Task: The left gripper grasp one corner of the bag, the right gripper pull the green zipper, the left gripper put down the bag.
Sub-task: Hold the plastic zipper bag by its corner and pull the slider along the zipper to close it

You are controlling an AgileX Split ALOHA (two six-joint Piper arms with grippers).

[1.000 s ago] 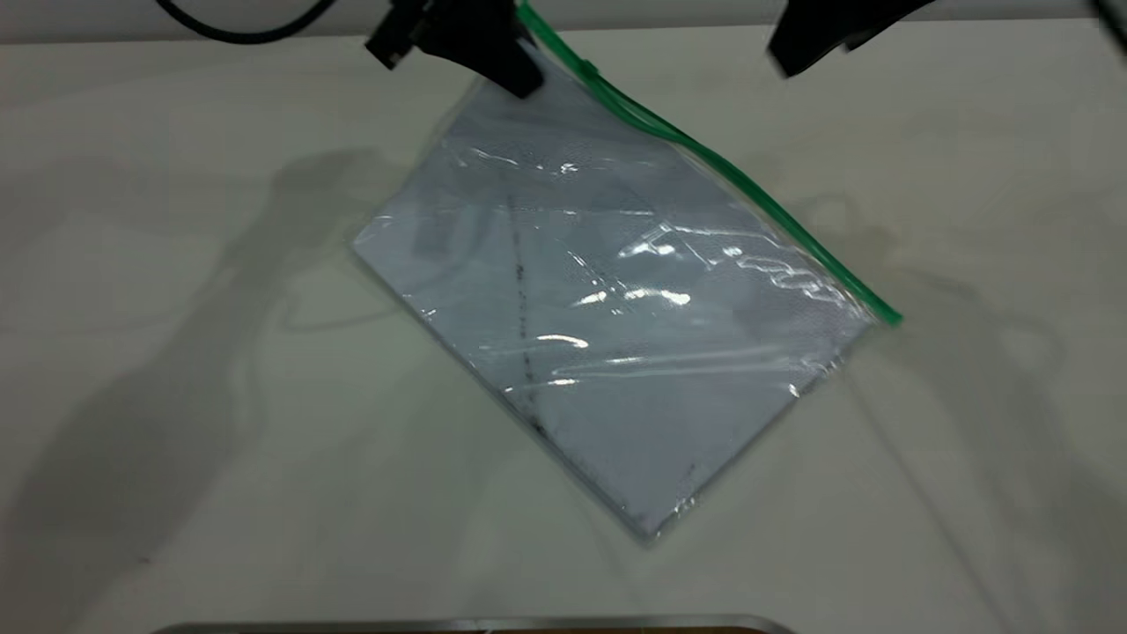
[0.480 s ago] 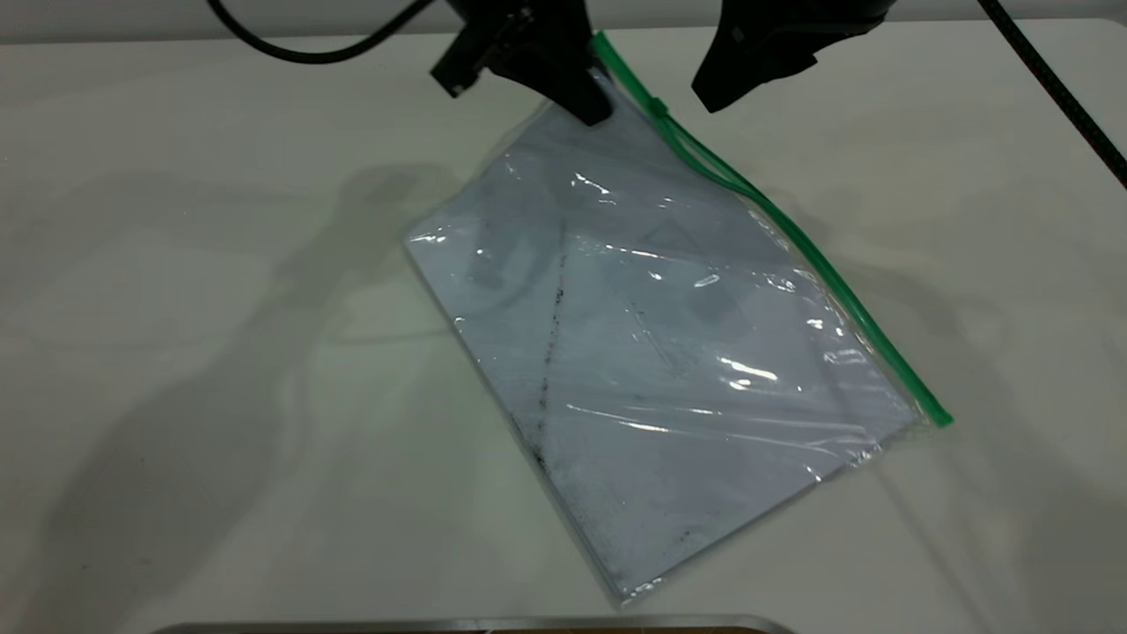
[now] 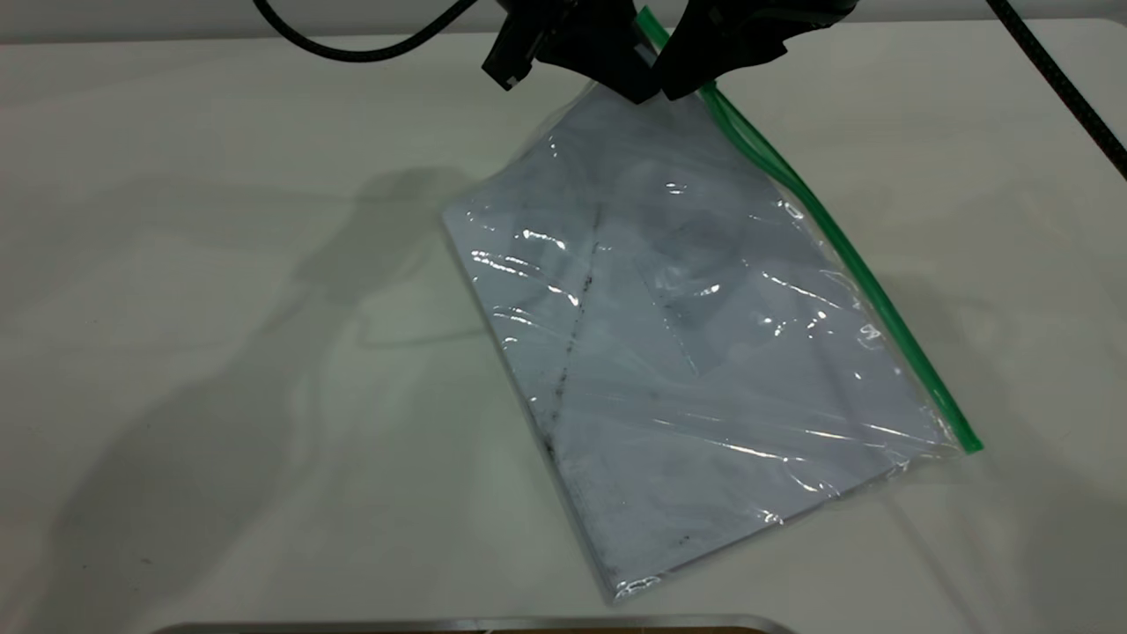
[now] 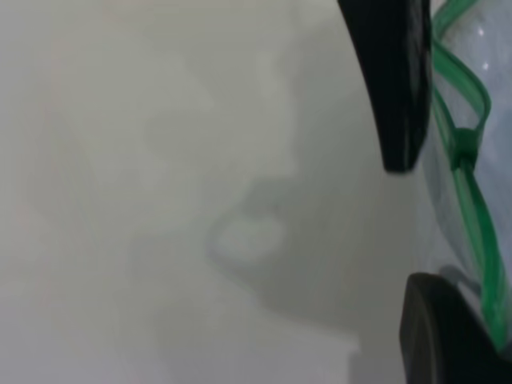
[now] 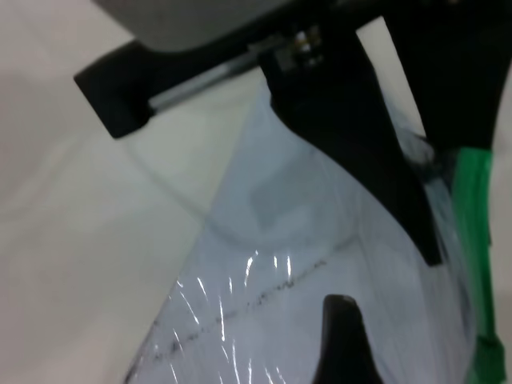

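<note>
The bag [image 3: 696,335], a clear pouch with white paper and a dark streak, hangs tilted from its top corner, and its lower part lies on the table. My left gripper [image 3: 636,86] is shut on that corner, and it also shows in the right wrist view [image 5: 352,136]. The green zipper [image 3: 845,255] runs down the bag's right edge. Its slider tab [image 4: 464,144] sits near the held corner. My right gripper [image 3: 676,88] is open right beside the left one, at the zipper's top end. One of its fingers [image 5: 342,336] lies in front of the bag, next to the green strip [image 5: 474,240].
The white table [image 3: 220,352] spreads around the bag. Black cables run along the back at left [image 3: 370,48] and at right [image 3: 1065,88]. A metal edge [image 3: 475,623] lies at the table's front.
The left gripper has carried the bag's corner to the right, and the bag has swung with it. The right gripper has moved left and down to the zipper's top end.
</note>
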